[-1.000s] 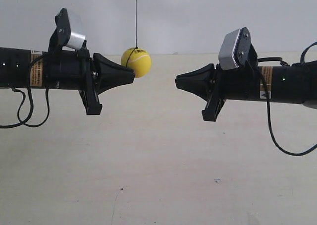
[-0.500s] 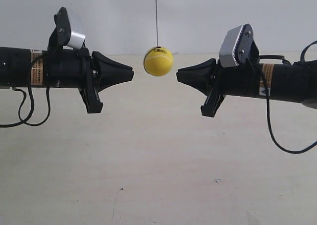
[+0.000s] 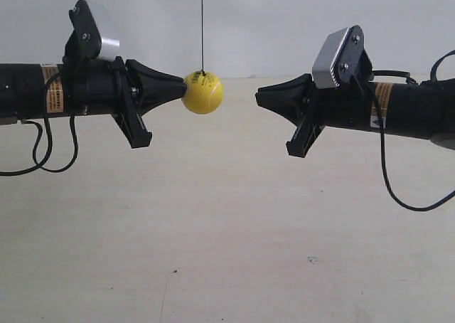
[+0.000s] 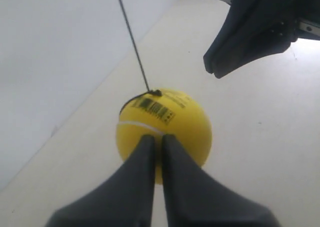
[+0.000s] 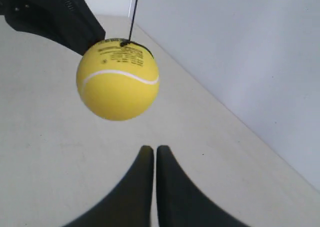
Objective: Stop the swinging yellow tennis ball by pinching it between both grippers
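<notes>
The yellow tennis ball (image 3: pixel 202 93) hangs on a thin dark string (image 3: pixel 202 24) between two black cone-shaped heads. My left gripper (image 3: pixel 183 88) is shut, and its tip touches the ball's side; in the left wrist view the ball (image 4: pixel 165 122) sits right against my left gripper (image 4: pixel 155 137). My right gripper (image 3: pixel 259 95) is shut too and stands apart from the ball with a clear gap. In the right wrist view the ball (image 5: pixel 118 79) floats beyond my right gripper (image 5: pixel 153 148), and it hides the tip of the left head behind it.
A pale beige tabletop (image 3: pixel 227 252) lies well below both arms, with a white wall (image 3: pixel 284 24) behind. Black cables (image 3: pixel 398 195) droop from each arm. Silver camera boxes (image 3: pixel 334 56) sit on top of the arms.
The ball has swung from near the right gripper back against the left gripper's tip. Both arms have risen slightly, and the left tip has drawn back a little.
</notes>
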